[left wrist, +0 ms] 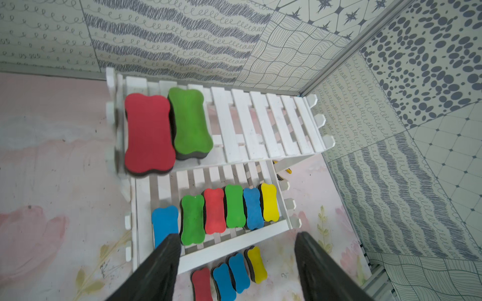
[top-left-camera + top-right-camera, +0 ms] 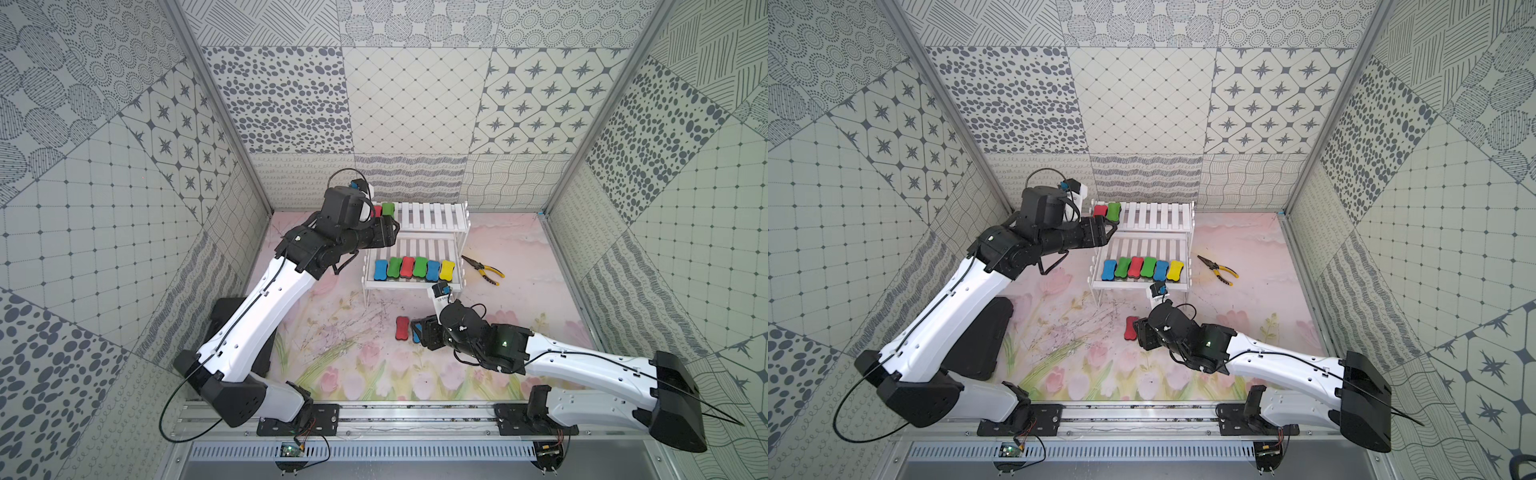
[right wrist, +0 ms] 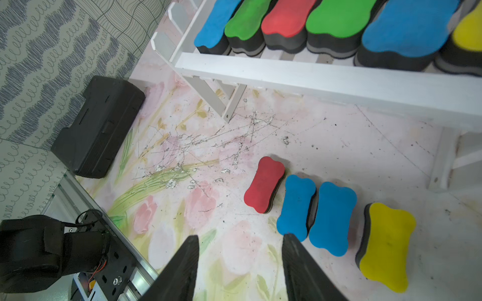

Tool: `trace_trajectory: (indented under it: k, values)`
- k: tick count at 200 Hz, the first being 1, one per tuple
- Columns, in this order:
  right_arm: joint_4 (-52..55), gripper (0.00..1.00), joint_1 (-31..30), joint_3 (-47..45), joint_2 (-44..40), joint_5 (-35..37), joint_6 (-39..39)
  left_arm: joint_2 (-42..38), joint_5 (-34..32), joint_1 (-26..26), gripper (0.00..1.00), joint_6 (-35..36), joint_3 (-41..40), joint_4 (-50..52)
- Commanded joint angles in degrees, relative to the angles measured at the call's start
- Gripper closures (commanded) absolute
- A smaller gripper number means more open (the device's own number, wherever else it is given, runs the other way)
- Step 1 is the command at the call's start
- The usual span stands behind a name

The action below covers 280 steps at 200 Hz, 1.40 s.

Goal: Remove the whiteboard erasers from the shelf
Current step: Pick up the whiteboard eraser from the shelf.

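Left gripper: jaws well apart, nothing between them. Right gripper: jaws partly apart, also empty, low over the floral mat. Risks, as judged. The upper red eraser and upper green eraser touch flank to flank, so a finger has no clear gap to enter. A grasp there could take both or shove one along the slats. The red one looks to overhang the tier's front edge, and a nudge might drop it onto the row below. The shelf stands on thin legs, so a sideways push may shift it. One right fingertip sits at the end of the near blue eraser; contact cannot be told, and a careless sweep would scatter the erasers already set down. Positions, left gripper: the red and green pair lies just beside it on the upper tier, with the jaws around neither. Beneath and beyond it is the lower-tier row of six erasers, packed close. Right gripper: the near blue eraser is nearest, then the second blue eraser, touching it. The floor red eraser and floor yellow eraser flank that pair. The lower tier lies farther ahead, and the black case is well off to one side.
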<state>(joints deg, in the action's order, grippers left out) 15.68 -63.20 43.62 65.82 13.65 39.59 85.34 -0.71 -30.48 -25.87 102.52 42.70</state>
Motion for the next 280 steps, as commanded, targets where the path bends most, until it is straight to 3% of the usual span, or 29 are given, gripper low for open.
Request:
trace_trajectory:
  k: [1,56,129,214,280]
  values:
    - [-0.9,0.45,1.0,-1.1,-0.6,-1.2,0.2,9.1,-2.8,-0.2,0.26,9.2,11.6,1.4]
    - [-1.0,0.45,3.4,-2.9,-1.5,-2.5,1.2,19.5,-9.2,-0.3,0.29,12.3,22.8,5.1]
    - [-0.9,0.45,4.5,-3.7,-1.6,-2.9,1.8,21.0,-17.4,-0.4,0.33,11.2,21.6,5.0]
    - [-0.9,0.45,5.6,-4.3,-2.4,-3.3,2.0,21.2,-18.3,-0.3,0.4,10.0,18.2,4.1]
    - [-0.9,0.45,6.5,-4.7,-3.4,-3.2,2.2,21.9,-14.3,-0.3,0.44,10.1,18.3,4.7]
